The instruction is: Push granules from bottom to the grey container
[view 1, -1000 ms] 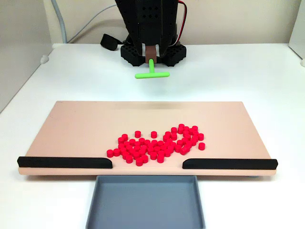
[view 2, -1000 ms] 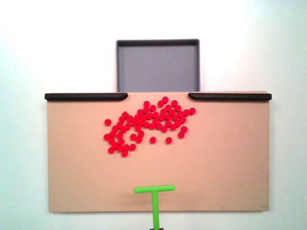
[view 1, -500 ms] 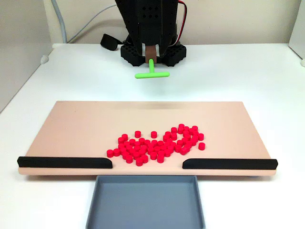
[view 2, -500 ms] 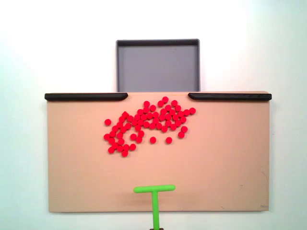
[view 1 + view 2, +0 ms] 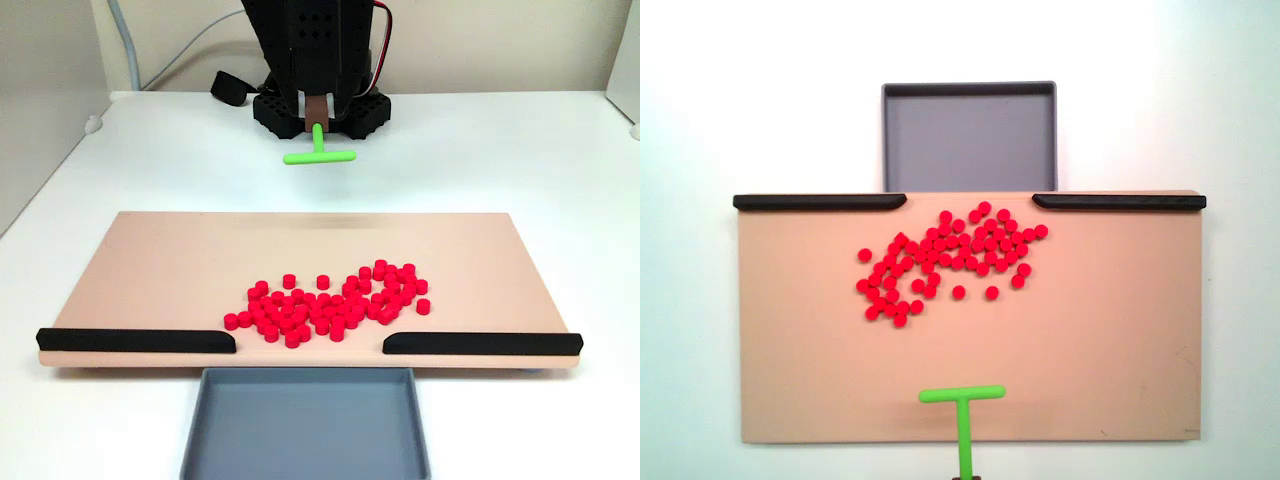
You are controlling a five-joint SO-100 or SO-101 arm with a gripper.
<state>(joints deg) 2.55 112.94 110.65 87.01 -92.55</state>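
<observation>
A loose heap of red granules [image 5: 330, 305] lies on the beige board [image 5: 180, 270], close to the gap between two black strips. In the top-down fixed view the granules [image 5: 950, 262] spread just below that gap. The empty grey container [image 5: 305, 425] sits off the board's near edge, seen as the grey container [image 5: 968, 140] above the gap. My gripper [image 5: 317, 118] is shut on the stem of a green T-shaped tool [image 5: 318, 155], hovering over the board near its far edge. From above, the tool [image 5: 962, 394] has its crossbar over the board's lower edge, well apart from the granules.
Black strips [image 5: 135, 340] [image 5: 482, 343] line the board's near edge on both sides of the gap. The arm's black base [image 5: 365, 112] stands behind the tool, with a black part [image 5: 228, 88] and cables beside it. White table surrounds the board [image 5: 1090, 330].
</observation>
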